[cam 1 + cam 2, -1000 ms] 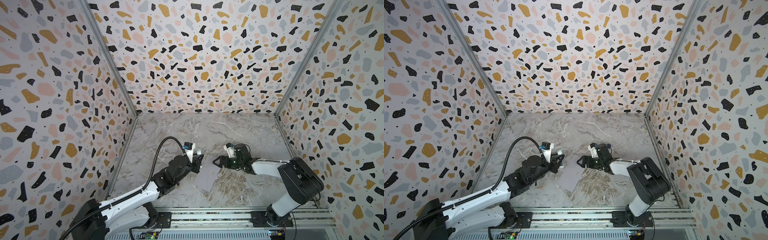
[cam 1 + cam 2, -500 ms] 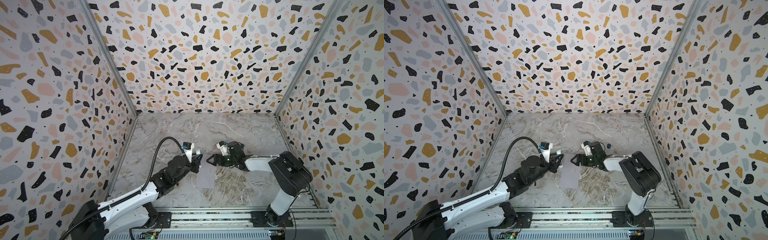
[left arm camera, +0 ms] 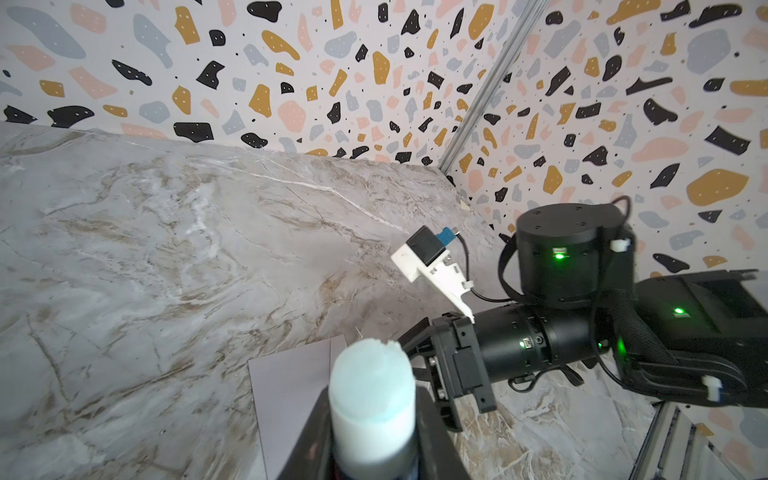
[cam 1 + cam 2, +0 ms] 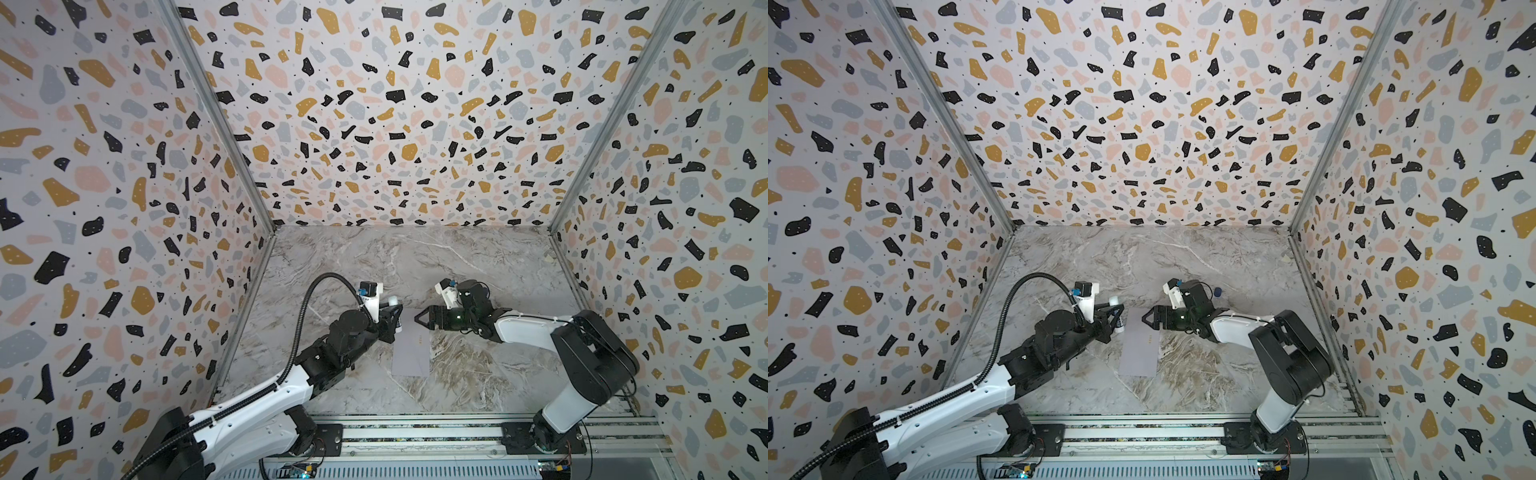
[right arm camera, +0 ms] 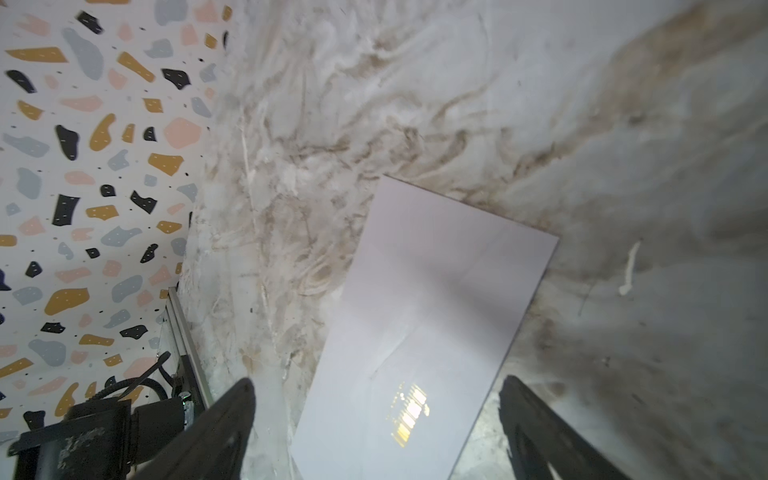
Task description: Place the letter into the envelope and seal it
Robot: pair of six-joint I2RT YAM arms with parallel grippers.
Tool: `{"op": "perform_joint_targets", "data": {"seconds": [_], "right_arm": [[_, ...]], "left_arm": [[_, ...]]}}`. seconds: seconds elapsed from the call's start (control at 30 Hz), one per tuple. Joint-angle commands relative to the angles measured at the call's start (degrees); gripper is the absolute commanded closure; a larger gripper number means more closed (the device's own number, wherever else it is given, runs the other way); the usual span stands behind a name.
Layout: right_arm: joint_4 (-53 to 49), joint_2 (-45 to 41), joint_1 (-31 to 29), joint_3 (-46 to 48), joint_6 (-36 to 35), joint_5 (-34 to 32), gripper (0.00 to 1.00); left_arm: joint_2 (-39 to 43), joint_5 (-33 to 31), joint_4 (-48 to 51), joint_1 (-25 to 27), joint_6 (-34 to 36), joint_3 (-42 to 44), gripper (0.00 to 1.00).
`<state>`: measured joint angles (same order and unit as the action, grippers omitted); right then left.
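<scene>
Envelope straighter; right fingers closer.

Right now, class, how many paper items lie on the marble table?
1: the pale grey-lavender rectangular paper envelope, flat, far end between left gripper and right gripper. Others may be hidden inside.
</scene>
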<state>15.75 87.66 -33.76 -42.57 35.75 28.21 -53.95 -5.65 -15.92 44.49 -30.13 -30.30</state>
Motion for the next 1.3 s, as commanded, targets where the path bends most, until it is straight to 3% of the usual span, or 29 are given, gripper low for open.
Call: {"op": "perform_joint_targets", "data": {"seconds": [0.0, 0.2, 0.37, 0.57, 0.93, 1.27], "right_arm": [[2.7, -9.4, -0.5, 2.5, -3.1, -3.4, 0.07], [15.5, -23.0, -3.4, 10.5, -5.6, -2.4, 0.09], [27.2, -27.9, -7.9, 14.3, -3.0, -0.2, 0.15], [31.8, -24.7, -12.8, 12.2, -0.6, -0.4, 0.17], [36.7, -19.0, -15.1, 8.4, 3.2, -1.8, 0.26], [36.5, -18.1, -16.0, 7.6, 3.6, -2.4, 0.49]], "left_arm": [[1.7, 5.1, -6.3, -2.0, -4.2, -0.3, 1.00], [2.9, 12.1, -13.4, -4.5, -10.0, -0.6, 1.00], [2.6, 15.8, -20.5, -5.4, -15.6, -0.4, 1.00], [2.2, 17.7, -26.3, -5.5, -20.2, 0.2, 1.00], [2.4, 17.9, -27.6, -5.5, -22.3, 1.3, 1.00], [2.4, 17.6, -27.4, -5.5, -22.2, 1.7, 1.00]]}}
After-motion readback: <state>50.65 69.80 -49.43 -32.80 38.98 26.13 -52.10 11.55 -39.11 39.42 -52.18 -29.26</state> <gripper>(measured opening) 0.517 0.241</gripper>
